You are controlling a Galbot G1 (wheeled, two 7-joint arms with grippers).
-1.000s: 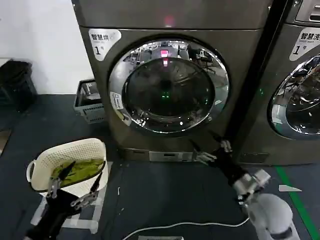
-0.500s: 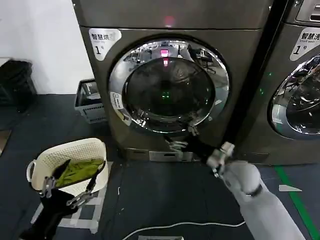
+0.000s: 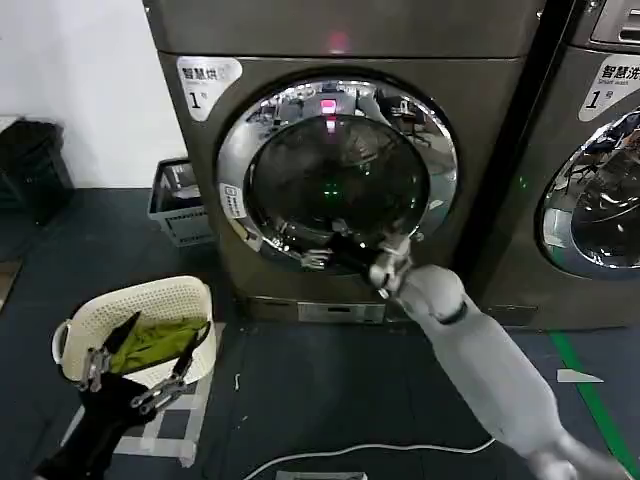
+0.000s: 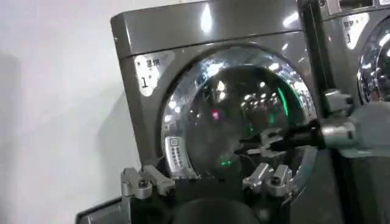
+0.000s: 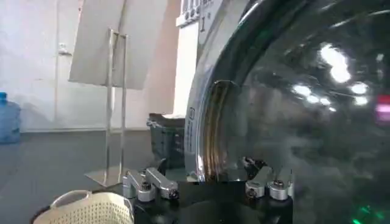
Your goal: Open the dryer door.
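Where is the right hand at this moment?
In the head view the right hand, open, is up against the lower chrome rim of the dryer door, still shut, just below the dark glass.

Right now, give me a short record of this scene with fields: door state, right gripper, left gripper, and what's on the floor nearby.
door state: dryer door shut, flush in the machine front
right gripper: right gripper open, reaching to the lower chrome rim of the door, fingers pointing toward the door's left side
left gripper: left gripper open, held low over the floor, away from the door
floor nearby: white laundry basket holding a green cloth, left of the machine; grey crate by the wall
neighbour: second machine to the right, door shut
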